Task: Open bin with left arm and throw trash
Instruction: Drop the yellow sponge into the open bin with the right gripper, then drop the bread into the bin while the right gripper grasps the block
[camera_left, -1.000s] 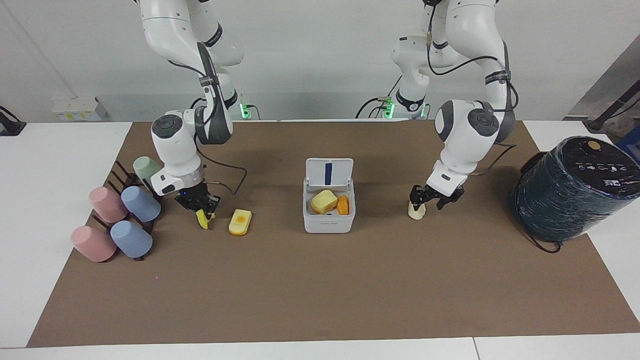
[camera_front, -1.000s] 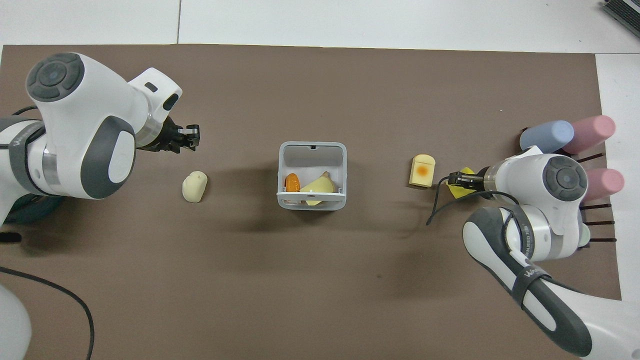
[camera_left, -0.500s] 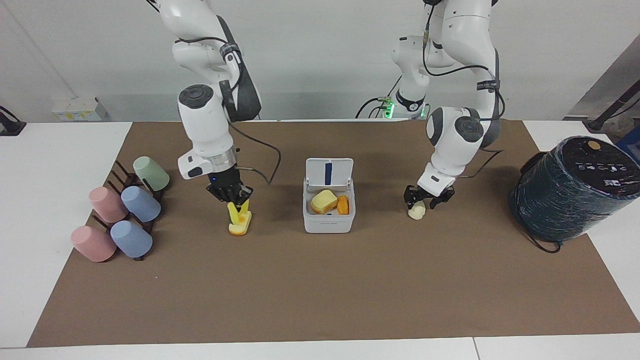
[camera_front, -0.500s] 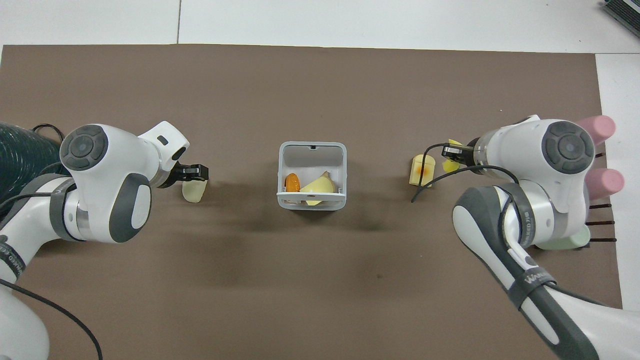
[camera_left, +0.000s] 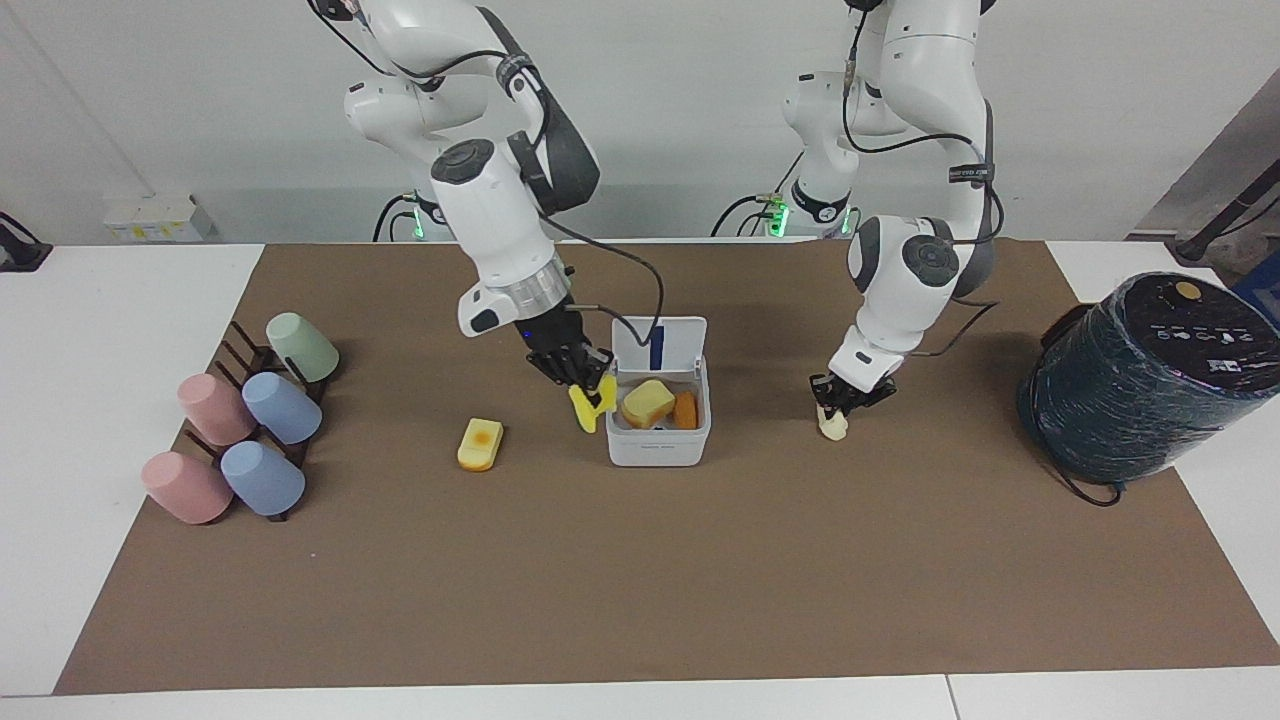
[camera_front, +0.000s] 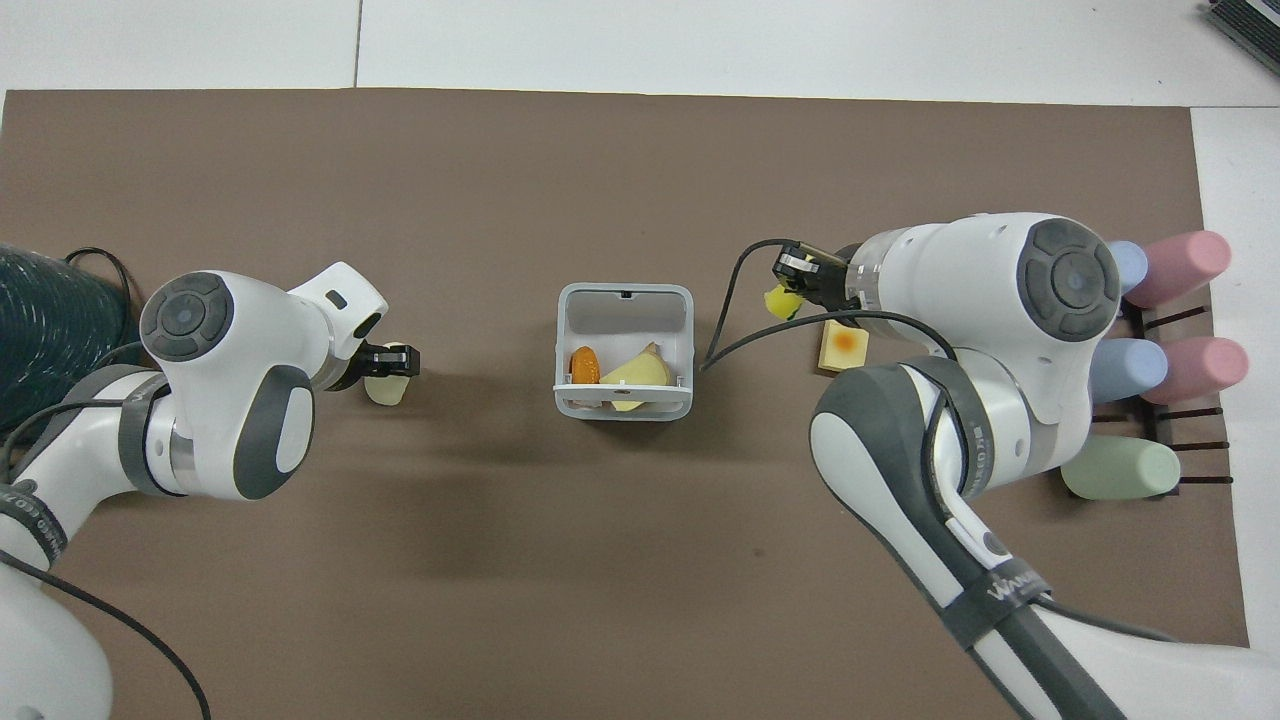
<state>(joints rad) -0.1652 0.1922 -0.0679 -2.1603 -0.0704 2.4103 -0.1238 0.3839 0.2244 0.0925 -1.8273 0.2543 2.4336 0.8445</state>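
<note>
Brown mat (camera_left: 640, 580) on white table (camera_left: 100, 400), pale wall (camera_left: 680, 100) above.
Open bin (camera_left: 657, 445) at mat centre; right gripper (camera_left: 583, 383) clamped on notched yellow piece (camera_left: 590, 405), hanging beside bin rim; left gripper (camera_left: 840, 397) closed on cream lump (camera_left: 832, 427), low at mat; orange-spotted block (camera_left: 480, 444) lying toward cups (camera_left: 240, 425); dark cylinder (camera_left: 1145, 375) at left arm's end.

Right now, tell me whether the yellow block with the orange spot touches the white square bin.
Apart. The facing view shows bare brown mat between the yellow block and the white bin; the overhead view shows the same gap.
</note>
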